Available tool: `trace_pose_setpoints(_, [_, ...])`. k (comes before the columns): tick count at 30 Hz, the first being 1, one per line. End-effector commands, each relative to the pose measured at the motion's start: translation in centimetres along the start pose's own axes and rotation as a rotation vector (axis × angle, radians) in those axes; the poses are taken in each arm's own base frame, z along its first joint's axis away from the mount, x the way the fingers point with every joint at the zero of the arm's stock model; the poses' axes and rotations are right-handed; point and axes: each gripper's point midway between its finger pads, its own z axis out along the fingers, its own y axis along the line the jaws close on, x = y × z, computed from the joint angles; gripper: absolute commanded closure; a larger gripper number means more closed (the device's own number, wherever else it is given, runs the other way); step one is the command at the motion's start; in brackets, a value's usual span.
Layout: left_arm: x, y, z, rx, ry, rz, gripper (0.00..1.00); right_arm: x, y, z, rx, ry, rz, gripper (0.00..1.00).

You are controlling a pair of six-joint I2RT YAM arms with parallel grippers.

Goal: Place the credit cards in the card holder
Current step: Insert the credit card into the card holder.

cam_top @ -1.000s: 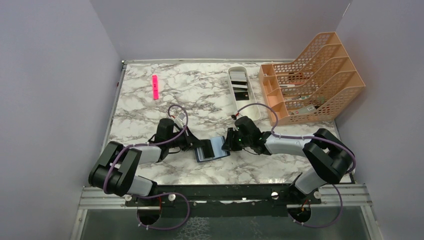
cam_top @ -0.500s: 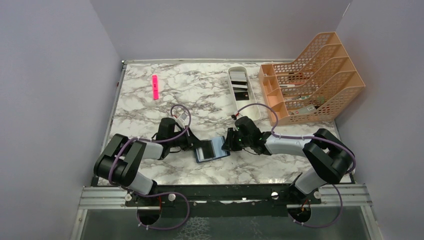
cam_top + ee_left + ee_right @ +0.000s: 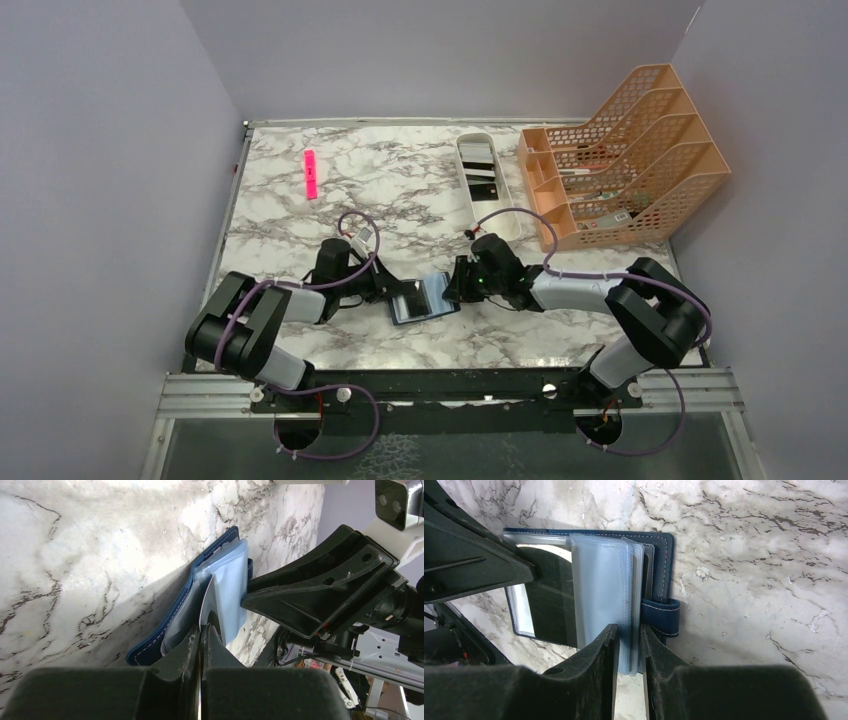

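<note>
The card holder (image 3: 428, 300) lies open on the marble table between my two grippers, navy cover (image 3: 663, 550) down and pale blue plastic sleeves (image 3: 599, 580) raised. My right gripper (image 3: 628, 630) is shut on the edge of those sleeves and holds them up. My left gripper (image 3: 201, 628) is shut on a thin credit card (image 3: 206, 597), seen edge-on, whose far end sits among the sleeves (image 3: 225, 575). In the right wrist view that card (image 3: 549, 600) is a black rectangle lying behind a clear sleeve. More credit cards (image 3: 480, 175) lie in the white tray.
The long white tray (image 3: 497, 205) stands at the back, right of centre. Beside it is an orange mesh file rack (image 3: 620, 170). A pink marker (image 3: 310, 173) lies at the back left. Purple walls close in three sides.
The left arm's elbow has shifted a little while its gripper stays at the card holder. The right jaws have eased very slightly on the sleeves. The card holder has not moved.
</note>
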Motion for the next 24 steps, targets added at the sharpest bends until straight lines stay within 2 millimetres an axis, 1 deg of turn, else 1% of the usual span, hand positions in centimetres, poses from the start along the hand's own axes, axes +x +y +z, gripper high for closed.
trace_pose_setpoints(1, [-0.1,0.7,0.5,-0.039,-0.029,0.011,0.95,2.9,-2.3,0.1,0.069,0.076,0.019,0.73])
trace_pose_setpoints(5, [0.1,1.1,0.7,-0.061,-0.034,0.016,0.94,2.9,-2.4,0.1,0.071,0.072,0.022,0.73])
trace_pose_setpoints(9, [0.2,1.7,0.8,-0.082,-0.041,0.012,0.83,2.7,-2.4,-0.1,0.078,0.068,0.021,0.73])
trace_pose_setpoints(12, [-0.1,1.4,0.7,-0.079,-0.054,0.02,0.75,2.3,-2.3,-0.6,0.09,0.059,0.013,0.73])
trace_pose_setpoints(18, [-0.6,0.8,0.6,-0.083,-0.056,0.023,0.66,0.7,-1.4,-2.3,0.082,0.006,-0.002,0.7])
trace_pose_setpoints(21, [-0.6,0.7,0.6,-0.095,-0.051,0.021,0.63,0.8,-1.7,-2.4,0.093,0.0,-0.004,0.69])
trace_pose_setpoints(24, [-0.6,0.8,0.5,-0.122,-0.055,0.027,0.62,1.4,-1.8,-1.9,0.081,0.016,0.005,0.7])
